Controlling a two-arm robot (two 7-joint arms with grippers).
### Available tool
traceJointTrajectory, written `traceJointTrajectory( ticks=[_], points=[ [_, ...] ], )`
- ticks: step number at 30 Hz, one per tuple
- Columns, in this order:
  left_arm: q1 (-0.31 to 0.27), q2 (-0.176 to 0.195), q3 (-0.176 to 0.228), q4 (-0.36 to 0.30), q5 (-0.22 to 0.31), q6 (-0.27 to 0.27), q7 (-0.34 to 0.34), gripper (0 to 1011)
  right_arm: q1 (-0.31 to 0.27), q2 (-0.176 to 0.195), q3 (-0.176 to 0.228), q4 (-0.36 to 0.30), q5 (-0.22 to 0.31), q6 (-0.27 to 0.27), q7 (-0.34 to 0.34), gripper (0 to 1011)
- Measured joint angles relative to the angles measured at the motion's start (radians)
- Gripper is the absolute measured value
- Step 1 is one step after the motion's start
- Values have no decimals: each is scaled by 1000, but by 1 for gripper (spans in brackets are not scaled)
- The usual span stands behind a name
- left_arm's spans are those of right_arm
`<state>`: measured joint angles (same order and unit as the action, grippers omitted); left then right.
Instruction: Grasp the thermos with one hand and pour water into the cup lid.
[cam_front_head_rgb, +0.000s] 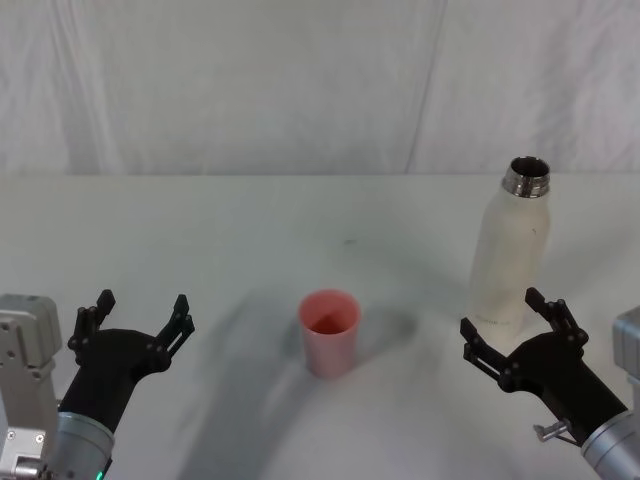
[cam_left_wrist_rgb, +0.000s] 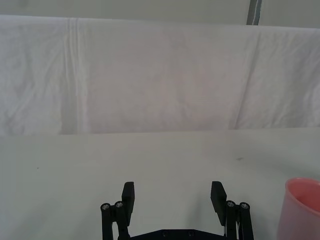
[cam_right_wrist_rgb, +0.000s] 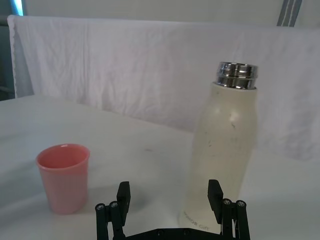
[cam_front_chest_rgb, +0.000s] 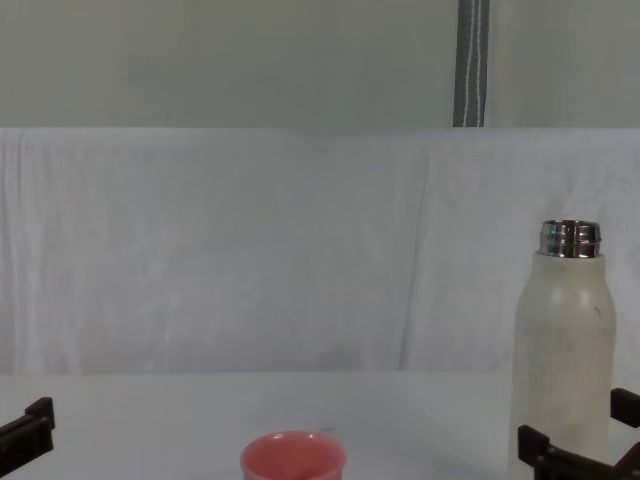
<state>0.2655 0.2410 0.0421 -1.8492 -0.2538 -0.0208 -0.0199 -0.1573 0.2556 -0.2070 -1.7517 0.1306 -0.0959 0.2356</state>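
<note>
Right gripper (cam_front_head_rgb: 515, 333) spread wide just before the upright thermos (cam_front_head_rgb: 508, 255); cup lid (cam_front_head_rgb: 330, 331) stands between it and the spread left gripper (cam_front_head_rgb: 140, 317).

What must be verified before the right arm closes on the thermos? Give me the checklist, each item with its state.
1. Right gripper open wide enough for the bottle: ok, its jaws are spread.
2. Thermos upright on the table: ok.
3. Thermos between the right fingers: not ok; it stands just beyond the fingertips, off to one side in the right wrist view.
4. Thermos neck uncapped for pouring: ok, the steel mouth is open.
5. Cup lid upright, mouth up, apart from the thermos: ok.
6. Left gripper clear of the cup lid: ok, open and well to the side.
7. Water in the thermos: cannot tell.
</note>
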Motion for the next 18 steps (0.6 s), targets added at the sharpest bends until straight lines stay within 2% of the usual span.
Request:
traceJointTrajectory(
  ticks=[18],
  points=[
    [0,0,0,0,0,0,0,1001,-3,-8,-7,-4,-13,10,-11,1001]
  ],
)
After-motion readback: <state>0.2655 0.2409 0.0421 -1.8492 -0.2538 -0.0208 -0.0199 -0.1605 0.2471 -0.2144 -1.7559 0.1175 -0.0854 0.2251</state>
